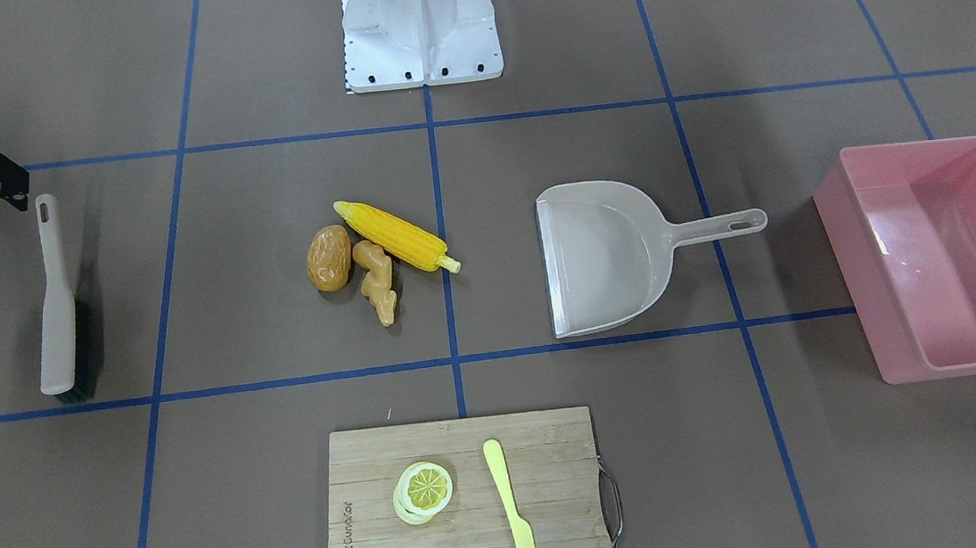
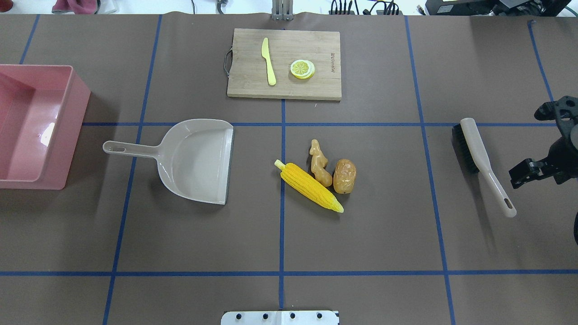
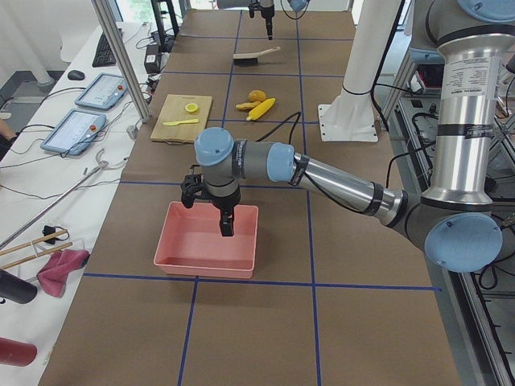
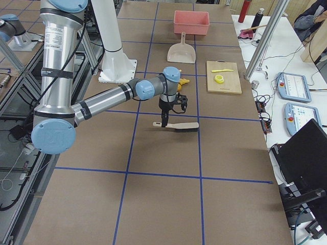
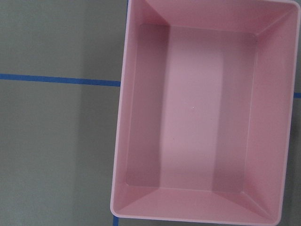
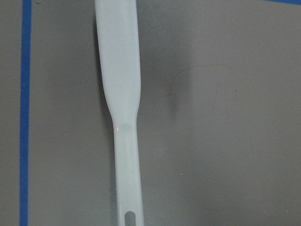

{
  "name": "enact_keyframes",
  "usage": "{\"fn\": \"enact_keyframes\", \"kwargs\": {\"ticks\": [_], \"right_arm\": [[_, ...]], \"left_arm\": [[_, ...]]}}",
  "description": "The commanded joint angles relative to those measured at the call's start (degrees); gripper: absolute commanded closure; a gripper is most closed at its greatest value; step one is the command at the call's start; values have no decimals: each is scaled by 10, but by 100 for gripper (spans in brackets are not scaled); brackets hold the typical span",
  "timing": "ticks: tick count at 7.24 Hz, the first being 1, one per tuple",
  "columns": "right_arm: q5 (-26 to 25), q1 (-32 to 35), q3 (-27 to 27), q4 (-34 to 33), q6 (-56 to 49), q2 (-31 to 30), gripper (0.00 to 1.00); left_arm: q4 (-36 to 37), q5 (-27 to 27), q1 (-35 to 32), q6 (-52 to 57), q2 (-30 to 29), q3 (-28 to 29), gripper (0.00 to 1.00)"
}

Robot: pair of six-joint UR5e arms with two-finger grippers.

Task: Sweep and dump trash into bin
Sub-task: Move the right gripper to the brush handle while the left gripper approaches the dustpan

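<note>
Plainly, the bin (image 1: 971,263) is glossy pink; left hand (image 3: 227,226) and right hand (image 4: 163,124): open.

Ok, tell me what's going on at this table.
Nothing is picked up yet. The right gripper hovers over the handle of the brush, which lies on the table. The left gripper hangs above the empty pink bin. The corn cob, ginger root and potato lie bunched mid-table, with the empty dustpan between them and the bin, its mouth facing them.
</note>
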Motion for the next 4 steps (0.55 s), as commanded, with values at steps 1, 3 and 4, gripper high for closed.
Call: {"fn": "enact_keyframes", "kwargs": {"ticks": [1, 3, 4], "right_arm": [[-8, -16, -40, 23, 6, 20, 0], [7, -16, -65, 22, 23, 50, 0], [22, -16, -81, 23, 23, 52, 0]], "left_arm": [[85, 24, 30, 6, -75, -24, 2], [142, 37, 27, 117, -92, -74, 2], [137, 42, 32, 124, -98, -86, 2]]}}
